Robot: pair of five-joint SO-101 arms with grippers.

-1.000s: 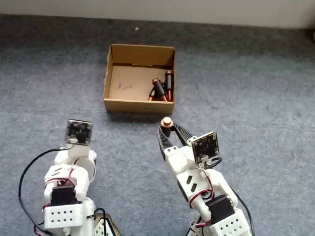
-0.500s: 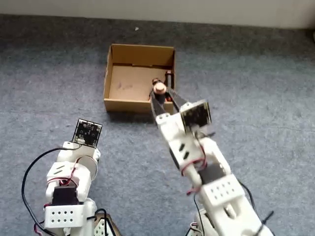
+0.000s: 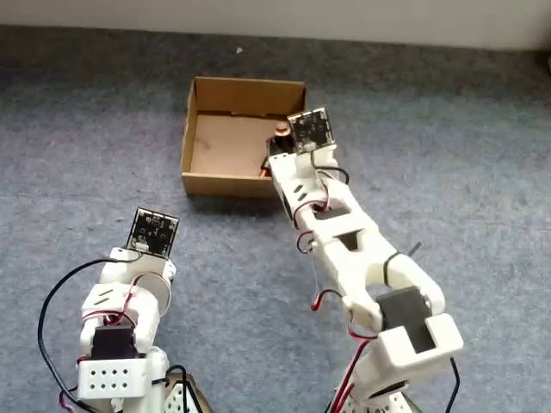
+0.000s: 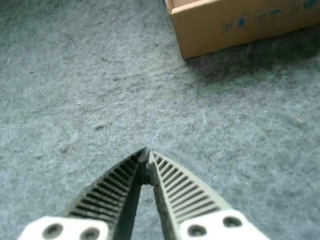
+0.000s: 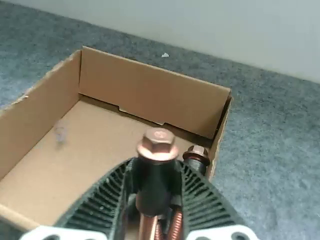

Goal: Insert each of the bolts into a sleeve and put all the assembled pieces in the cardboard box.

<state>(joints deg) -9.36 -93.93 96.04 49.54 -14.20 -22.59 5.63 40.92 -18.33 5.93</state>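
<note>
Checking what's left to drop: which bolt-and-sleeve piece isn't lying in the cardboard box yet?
The piece held upright in the right gripper, above the cardboard box. The other pieces lie on the box floor beside its wall.

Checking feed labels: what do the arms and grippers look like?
The left arm and right arm are white plastic with black motors, red and black cables and square wrist camera boards. Left gripper and right gripper have dark ribbed tapering fingers.
</note>
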